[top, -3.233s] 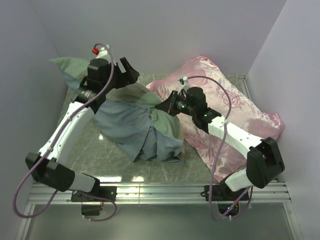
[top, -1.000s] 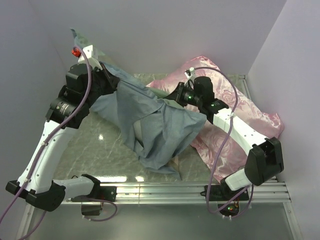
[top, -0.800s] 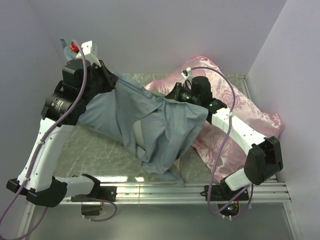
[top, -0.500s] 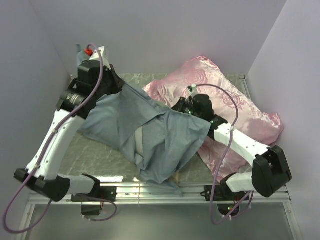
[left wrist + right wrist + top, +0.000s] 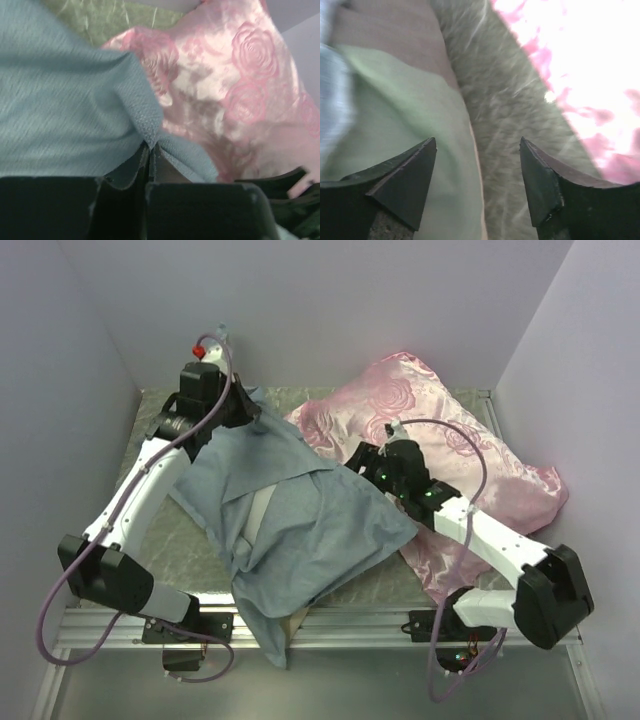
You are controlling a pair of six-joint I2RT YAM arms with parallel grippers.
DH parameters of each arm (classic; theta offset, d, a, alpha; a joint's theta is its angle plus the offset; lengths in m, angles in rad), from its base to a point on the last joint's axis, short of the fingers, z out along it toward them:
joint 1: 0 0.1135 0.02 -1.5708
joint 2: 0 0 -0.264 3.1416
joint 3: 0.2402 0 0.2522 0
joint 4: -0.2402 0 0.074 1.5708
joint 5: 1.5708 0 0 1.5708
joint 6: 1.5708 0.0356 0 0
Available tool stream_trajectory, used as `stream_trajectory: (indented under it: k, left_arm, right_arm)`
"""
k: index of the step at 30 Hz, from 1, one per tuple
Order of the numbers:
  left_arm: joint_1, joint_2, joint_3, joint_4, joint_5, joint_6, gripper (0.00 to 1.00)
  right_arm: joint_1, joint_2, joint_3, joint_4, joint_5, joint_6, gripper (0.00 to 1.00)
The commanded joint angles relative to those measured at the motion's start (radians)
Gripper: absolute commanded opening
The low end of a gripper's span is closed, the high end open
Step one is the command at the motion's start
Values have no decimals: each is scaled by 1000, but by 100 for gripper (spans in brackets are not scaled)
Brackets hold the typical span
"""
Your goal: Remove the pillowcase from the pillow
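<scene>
The left gripper (image 5: 149,150) pinches, jaws closed, a fold of the woven grey-blue pillowcase (image 5: 300,530), sprawled crumpled across the marbled green counter (image 5: 150,525), a pale sliver of its other side showing. The right gripper (image 5: 477,150) holds its jaws spread beside the glossy pink rose-patterned cushion (image 5: 450,430).

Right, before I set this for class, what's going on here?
Two robot arms are working a pillowcase, which lies grey-blue side out and drapes over the near edge of the table. The left claw is shut on a fold of it. The right claw hangs open beside the pink cushion.
</scene>
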Motion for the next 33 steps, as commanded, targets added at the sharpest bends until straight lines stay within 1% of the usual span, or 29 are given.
stream_trajectory:
  k: [1, 5, 7, 8, 9, 10, 13, 14, 16, 17, 20, 24, 27, 30, 33]
  left_arm:
    - [4, -105, -125, 130, 36, -25, 4]
    - [4, -160, -247, 181, 34, -68, 4]
    - [3, -175, -300, 198, 31, -91, 4]
    - [3, -177, -312, 215, 34, -103, 4]
    - [3, -175, -333, 220, 31, -111, 4]
    - [0, -174, -346, 227, 31, -115, 4]
    - [-9, -166, -398, 261, 27, -144, 2]
    - [-11, -165, -412, 269, 21, -160, 2]
    - [-17, -162, -450, 293, 16, -170, 2]
    - [-20, -162, -461, 301, 13, -175, 3]
    - [-26, -157, -495, 319, 5, -190, 3]
    - [-33, -148, -536, 344, -5, -210, 2]
    - [-34, -136, -565, 367, -10, -232, 2]
    - [-36, -125, -599, 402, -6, -253, 1]
    - [-37, -117, -625, 430, -2, -270, 0]
  right_arm:
    - [-17, -111, 122, -160, 154, -124, 75]
    - [-35, -187, 199, -277, 238, -181, 78]
    - [-14, -199, 244, -326, 197, -204, 78]
    - [14, -193, 276, -346, 196, -210, 78]
    - [44, -169, 288, -381, 235, -215, 78]
    - [128, -152, 302, -400, 261, -216, 77]
    - [236, -84, 337, -430, 344, -170, 77]
    - [276, -66, 345, -427, 350, -163, 76]
    - [310, -14, 360, -424, 387, -153, 75]
    - [346, 6, 391, -433, 403, -152, 75]
    - [403, 71, 443, -457, 458, -152, 74]
    - [440, 153, 503, -498, 518, -153, 75]
    - [445, 190, 508, -524, 533, -153, 75]
    - [457, 165, 489, -524, 573, -144, 75]
    - [462, 122, 482, -506, 570, -155, 78]
